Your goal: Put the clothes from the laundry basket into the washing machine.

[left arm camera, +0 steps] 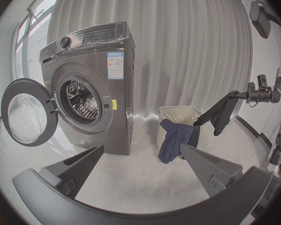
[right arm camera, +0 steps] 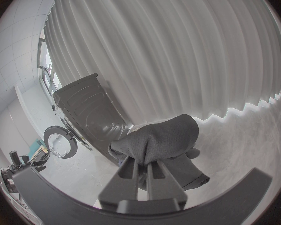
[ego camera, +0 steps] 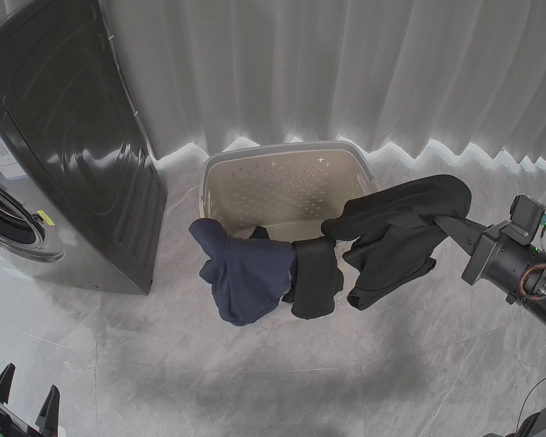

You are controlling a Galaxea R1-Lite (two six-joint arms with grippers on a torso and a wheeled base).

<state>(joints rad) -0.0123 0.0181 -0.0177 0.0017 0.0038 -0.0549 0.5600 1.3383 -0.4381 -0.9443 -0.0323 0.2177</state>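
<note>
At 3 o'clock of basket [ego camera: 285, 150], right gripper [right arm camera: 142, 163] pinching black garment [ego camera: 400, 226], left gripper [left arm camera: 141, 147] spread wide, empty, toward 7 o'clock

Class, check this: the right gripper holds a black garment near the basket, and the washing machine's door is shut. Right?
No. The round glass door of the grey washing machine stands open, as the left wrist view shows. The rest holds.
</note>
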